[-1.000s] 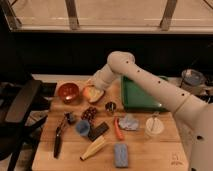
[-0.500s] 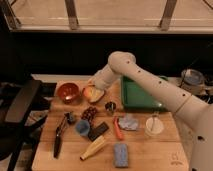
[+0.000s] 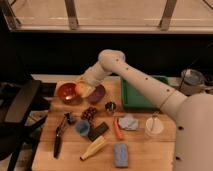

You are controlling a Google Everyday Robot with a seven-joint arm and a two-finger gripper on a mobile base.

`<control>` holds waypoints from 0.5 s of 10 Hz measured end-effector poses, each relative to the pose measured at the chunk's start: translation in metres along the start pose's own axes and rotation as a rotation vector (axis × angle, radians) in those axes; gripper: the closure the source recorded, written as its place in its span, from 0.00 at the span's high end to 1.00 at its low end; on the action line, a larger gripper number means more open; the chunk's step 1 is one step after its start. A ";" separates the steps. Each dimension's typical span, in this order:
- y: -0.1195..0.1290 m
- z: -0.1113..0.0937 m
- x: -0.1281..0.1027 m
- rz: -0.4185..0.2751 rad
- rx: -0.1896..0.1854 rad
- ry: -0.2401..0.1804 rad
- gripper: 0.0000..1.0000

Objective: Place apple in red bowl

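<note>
Apple (image 3: 82,88) gripped by gripper (image 3: 84,88), between red bowl (image 3: 66,93) and purple bowl (image 3: 97,93).
Early release risks the fruit striking the red rim beside the gripper and rolling off.

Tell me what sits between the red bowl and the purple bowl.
In the camera view, the apple, at the gripper, sits between the red bowl and purple bowl.

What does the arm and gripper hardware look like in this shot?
The arm is off-white to cream, made of thick rounded tubular links with a bulbous joint at the top bend. A row of small dark dots runs along the long link. No external cables or printed markings are visible. The gripper, above the red bowl and the purple bowl, is the same pale colour.
</note>
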 end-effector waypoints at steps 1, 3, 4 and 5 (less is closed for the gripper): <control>-0.019 0.019 -0.003 -0.011 0.001 -0.010 0.00; -0.050 0.047 -0.005 -0.036 -0.006 -0.017 0.00; -0.065 0.060 -0.002 -0.048 -0.010 -0.021 0.04; -0.081 0.075 0.002 -0.057 -0.017 -0.026 0.15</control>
